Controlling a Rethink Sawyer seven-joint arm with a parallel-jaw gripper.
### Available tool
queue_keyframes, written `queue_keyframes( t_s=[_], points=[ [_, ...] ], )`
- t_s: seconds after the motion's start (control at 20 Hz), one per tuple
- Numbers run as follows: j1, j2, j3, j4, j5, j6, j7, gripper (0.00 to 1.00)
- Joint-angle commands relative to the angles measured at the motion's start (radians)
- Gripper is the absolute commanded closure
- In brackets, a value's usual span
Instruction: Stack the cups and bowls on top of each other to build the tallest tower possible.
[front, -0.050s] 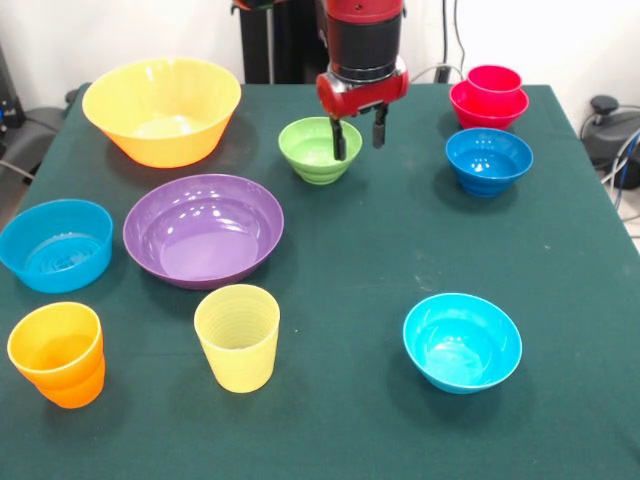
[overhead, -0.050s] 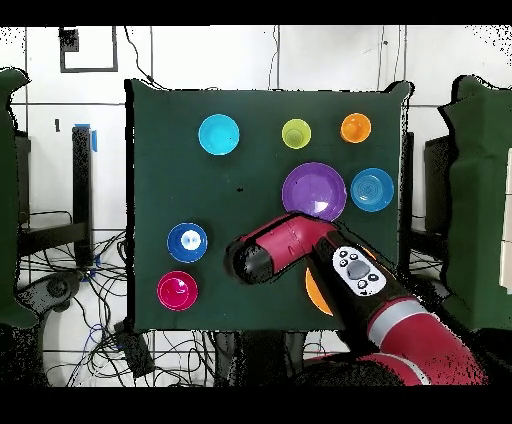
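**Inspector:** Item one, the tower. A red cup nested in a red bowl, standing at the table's back corner. The landmark is the green bowl; the tower stands well to its right in the front view, with the dark blue bowl just in front of the tower.

**Clerk:** And the gripper?

**Inspector:** The gripper hangs at the green bowl's right rim, jaws fully open, holding nothing. One finger looks to sit over the rim, the other outside it. Contact cannot be confirmed.

**Clerk:** Other stock?

**Inspector:** The purple bowl lies in front of the green bowl to the left, the big yellow bowl directly left. The yellow cup, orange cup and cyan bowl stand well forward.

**Clerk:** Risks?

**Inspector:** In my judgement, a pinch on one glossy rim may slip or tilt the bowl. A tilted carry could knock the tower on arrival.
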Motion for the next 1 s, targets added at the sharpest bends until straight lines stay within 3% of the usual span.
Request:
queue_keyframes(
  t_s=[0.05,1.0],
  points=[
    [-0.002,0.019,0.053,-0.087,-0.025,0.072,-0.181,0.0],
    [0.018,0.007,0.021,-0.07,-0.057,0.03,-0.128,0.0]
  ],
)
